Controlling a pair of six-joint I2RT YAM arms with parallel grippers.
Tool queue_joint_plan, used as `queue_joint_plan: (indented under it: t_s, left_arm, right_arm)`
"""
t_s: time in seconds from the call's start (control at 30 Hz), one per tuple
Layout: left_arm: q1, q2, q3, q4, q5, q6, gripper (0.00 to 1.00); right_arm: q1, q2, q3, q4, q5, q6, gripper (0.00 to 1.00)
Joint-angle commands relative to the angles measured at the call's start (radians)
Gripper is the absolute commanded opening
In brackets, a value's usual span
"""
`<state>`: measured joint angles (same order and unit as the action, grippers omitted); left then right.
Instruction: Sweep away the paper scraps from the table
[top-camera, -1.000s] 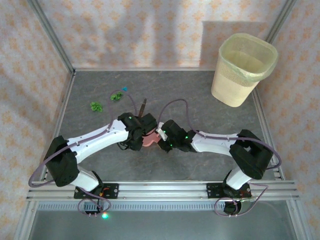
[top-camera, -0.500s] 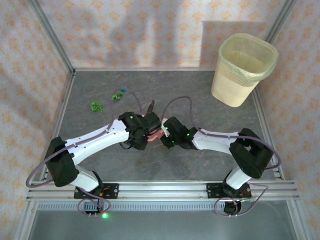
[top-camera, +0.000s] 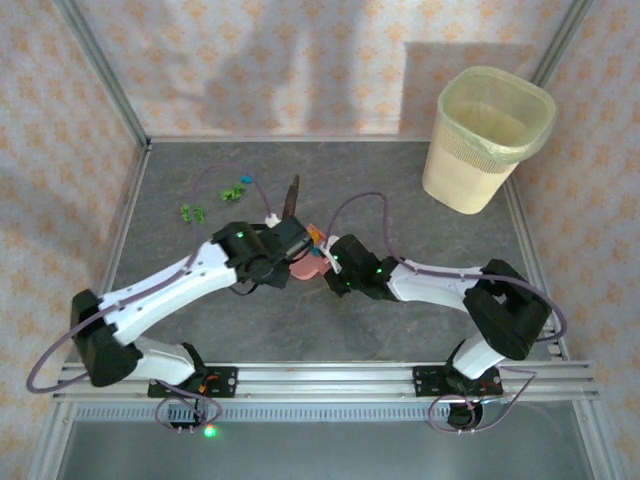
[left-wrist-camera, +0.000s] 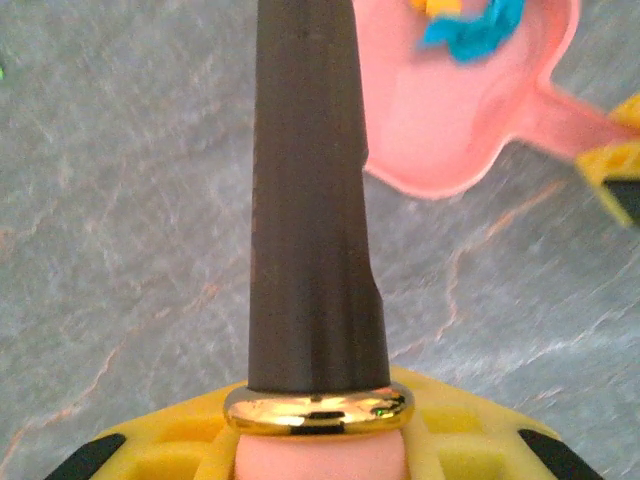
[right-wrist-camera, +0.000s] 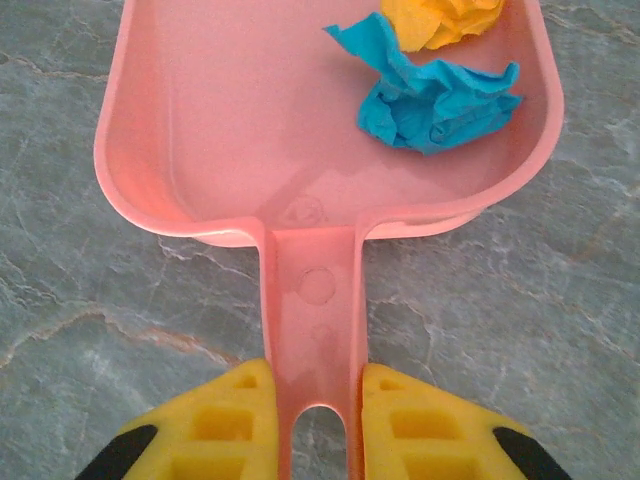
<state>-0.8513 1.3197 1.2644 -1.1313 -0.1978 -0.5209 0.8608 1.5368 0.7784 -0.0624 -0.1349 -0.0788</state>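
**Desk:** What's different from a second ago?

**Me:** My left arm has lifted higher above the table. The brush it carries now points further up the table. The pink dustpan has crept up behind it. I read that as one sweep finished and a reach beginning toward the leftovers.

**Desk:** Where are the paper scraps?

**Me:** Two sit in the pan: a teal scrap and an orange scrap along one side, toward the handle end. The green ones lie loose in the upper left of the overhead frame, well apart from the brush, with a tiny teal bit just beside them. I'd call the job part done.

**Desk:** And the pincers?

**Me:** The left gripper is clamped on the brush just below its gold ferrule. The right gripper is pinched tight on the dustpan's handle, with both yellow fingers pressed against it.
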Motion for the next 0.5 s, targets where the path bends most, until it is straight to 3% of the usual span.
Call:
queue_joint_plan:
  t_s: [0.0, 0.3, 0.47]
  left_arm:
    - [-0.010, -0.110, -0.088, 0.169, -0.096, -0.077, 0.00]
    - [-0.009, -0.306, -0.419, 0.579, -0.181, -0.167, 0.00]
    - [-0.009, -0.362, -0.516, 0.651, -0.313, -0.163, 0.00]
  right_arm:
    - [-0.008, -0.054, -0.043, 0.009, 0.066, 0.011, 0.00]
    - [-0.008, -0.157, -0.133, 0.123, 0.120, 0.014, 0.00]
    - [-0.009, -0.203, -0.174, 0.168, 0.164, 0.009, 0.00]
